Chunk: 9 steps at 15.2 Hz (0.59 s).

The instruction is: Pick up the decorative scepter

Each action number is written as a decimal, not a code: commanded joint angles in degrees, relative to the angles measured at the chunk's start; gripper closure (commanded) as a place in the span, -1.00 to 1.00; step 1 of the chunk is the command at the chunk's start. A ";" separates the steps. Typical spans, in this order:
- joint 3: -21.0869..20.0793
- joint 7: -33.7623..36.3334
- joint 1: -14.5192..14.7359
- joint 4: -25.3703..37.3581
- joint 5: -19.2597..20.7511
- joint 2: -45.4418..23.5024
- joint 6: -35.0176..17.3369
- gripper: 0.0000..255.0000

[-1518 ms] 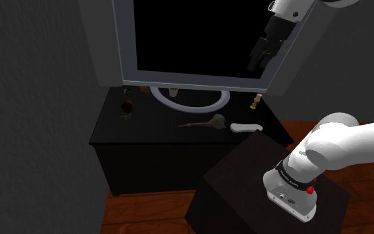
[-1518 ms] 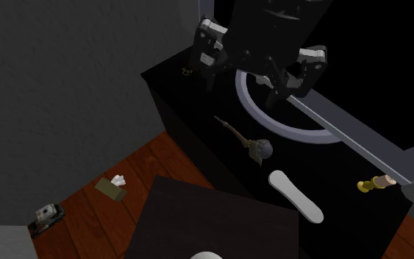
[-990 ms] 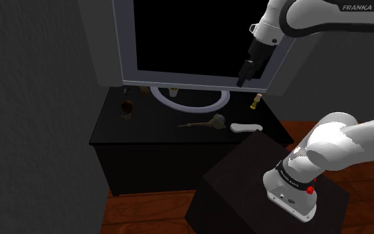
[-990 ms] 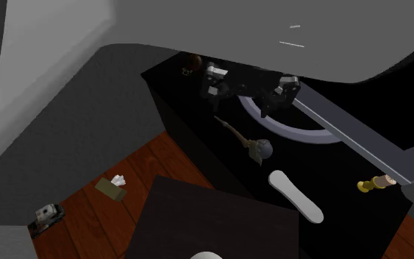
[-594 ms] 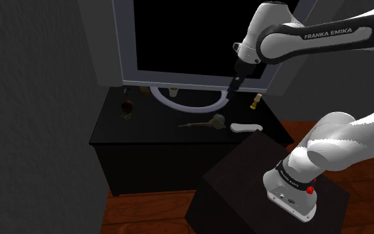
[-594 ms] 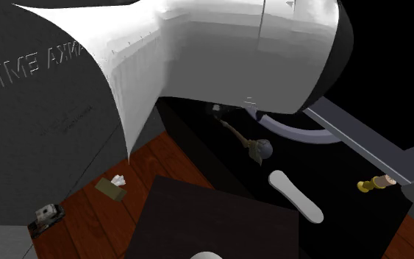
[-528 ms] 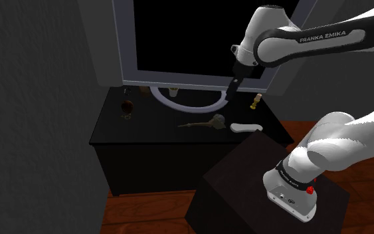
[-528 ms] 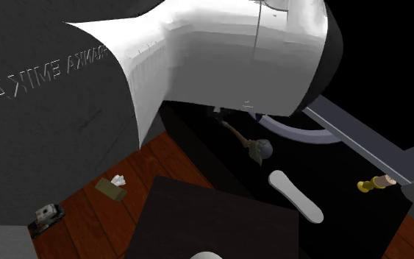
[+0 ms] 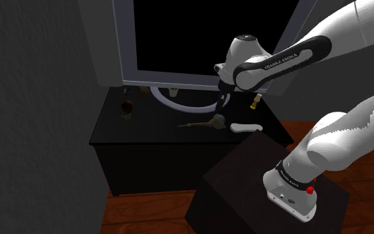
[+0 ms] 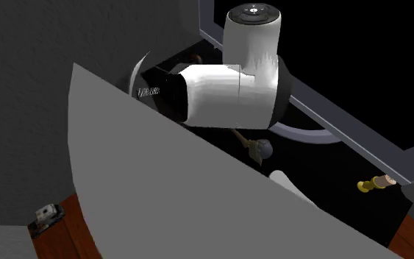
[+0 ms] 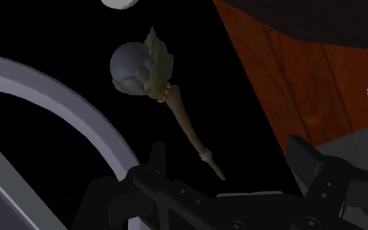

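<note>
- Sitting nearest: dark stand (image 9: pixel 245 176) carrying the white arm's base, on a wood floor (image 9: pixel 145 213).
- Reaching from there, up and left, out over a black cabinet top (image 9: pixel 139 129).
- Lying flat on that top, near the front edge and right of centre: scepter (image 11: pixel 176 111), grey ball head toward the right, thin shaft pointing left.
- Resting just right of the head, apart from it: white flat piece (image 9: pixel 245 127).
- Hovering just above the scepter: gripper (image 11: pixel 225 149), holding both fingers (image 11: pixel 153 163) apart and clasping nothing.
- Showing in the wrist view: shaft tip sitting in the gap between the fingers, untouched by either.
- Curving just behind the scepter: pale ring-shaped screen base; standing far right: small gold item (image 9: pixel 256 101).
- Closing off the far side: grey frame (image 9: pixel 192 81) around a black area (image 9: pixel 192 33).
- Judging progress: approach looking about finished, hand roughly lined up over the scepter.
- Remaining, by the look of it: lowering onto the shaft, closing, lifting clear; nothing gripped yet.
</note>
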<state>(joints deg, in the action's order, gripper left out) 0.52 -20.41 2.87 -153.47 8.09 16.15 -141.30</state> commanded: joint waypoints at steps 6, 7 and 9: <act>-0.34 0.44 -1.85 3.41 12.36 -17.79 -15.39 -1.00; -0.03 1.33 -1.94 4.40 15.06 -20.45 -17.15 -1.00; 1.19 3.56 -1.53 6.74 20.86 -25.76 -20.30 -1.00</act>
<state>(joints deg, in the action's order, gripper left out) 1.20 -17.78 1.20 -147.83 25.95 -7.05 -160.00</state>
